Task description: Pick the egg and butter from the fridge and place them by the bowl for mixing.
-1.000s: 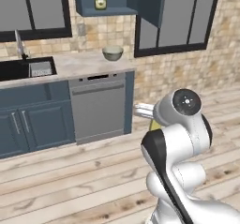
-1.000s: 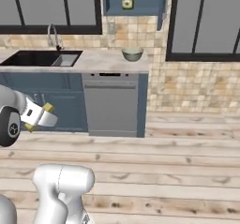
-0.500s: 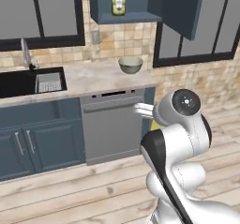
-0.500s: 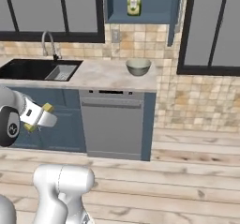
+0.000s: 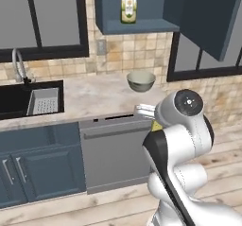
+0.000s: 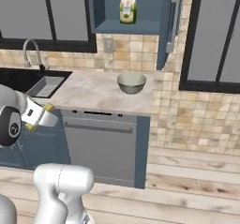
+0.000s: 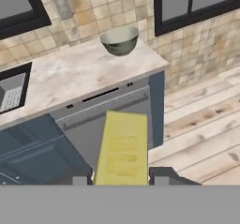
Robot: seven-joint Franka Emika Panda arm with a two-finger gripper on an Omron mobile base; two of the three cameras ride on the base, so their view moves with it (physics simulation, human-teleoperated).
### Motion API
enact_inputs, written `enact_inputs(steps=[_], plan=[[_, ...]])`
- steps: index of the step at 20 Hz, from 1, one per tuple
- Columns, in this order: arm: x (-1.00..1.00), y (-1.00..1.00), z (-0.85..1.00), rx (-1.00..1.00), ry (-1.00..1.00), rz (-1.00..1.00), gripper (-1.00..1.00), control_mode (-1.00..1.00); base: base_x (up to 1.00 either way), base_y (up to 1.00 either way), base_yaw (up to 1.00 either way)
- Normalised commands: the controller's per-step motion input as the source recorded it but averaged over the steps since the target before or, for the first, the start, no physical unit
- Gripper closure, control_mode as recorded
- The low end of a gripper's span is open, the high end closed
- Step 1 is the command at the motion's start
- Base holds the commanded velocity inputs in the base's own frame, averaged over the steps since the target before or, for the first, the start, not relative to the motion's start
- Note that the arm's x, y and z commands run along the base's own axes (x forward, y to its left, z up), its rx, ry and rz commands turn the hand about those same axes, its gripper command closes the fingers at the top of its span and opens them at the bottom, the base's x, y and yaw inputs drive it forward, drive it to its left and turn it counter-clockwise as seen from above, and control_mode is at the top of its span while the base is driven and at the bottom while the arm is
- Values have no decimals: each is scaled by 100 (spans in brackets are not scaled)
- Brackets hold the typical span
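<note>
The gripper (image 7: pixel 120 175) is clenched on the butter (image 7: pixel 121 147) — in the hand view the yellow stick runs up from between the two dark fingertips (image 7: pixel 161 173), one on each side of its near end, and its far end points toward the grey dishwasher front (image 7: pixel 108 120) below the counter edge. In the right base view the butter (image 6: pixel 48 107) shows as two small yellow ends, one on either side of the white hand's fingers, held in the air in front of the dark blue cabinets, left of the dishwasher (image 6: pixel 100 145) and just below counter height. In the left base view a bit of the same yellow (image 5: pixel 156 125) peeks out beside the round white joint of the arm, close to the right end of the counter. The bowl (image 6: pixel 131 83), pale green-grey, stands upright on the marble counter (image 6: pixel 89 92) toward its far right, near the tiled wall; it also appears in the left base view (image 5: pixel 141 81) and at the top of the hand view (image 7: pixel 120 40). The butter is well apart from the bowl, nearer and lower. At the left end of the counter sits a black sink (image 5: pixel 19 97) with a curved faucet (image 5: pixel 18 65) and a grey perforated basket (image 5: pixel 43 100) inside. Above the bowl, on an open blue shelf (image 6: pixel 126 27), stands a small carton (image 6: pixel 127 9) — light with a green label.
</note>
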Motion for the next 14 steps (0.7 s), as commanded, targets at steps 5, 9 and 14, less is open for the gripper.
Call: enact_inputs(steps=[5,9,14], plan=[[0,0,0,0,0,0,100,100,53,9,0],[0,0,0,0,0,0,100,100,98,2,0],[0,0,0,0,0,0,100,100,76,4,0]])
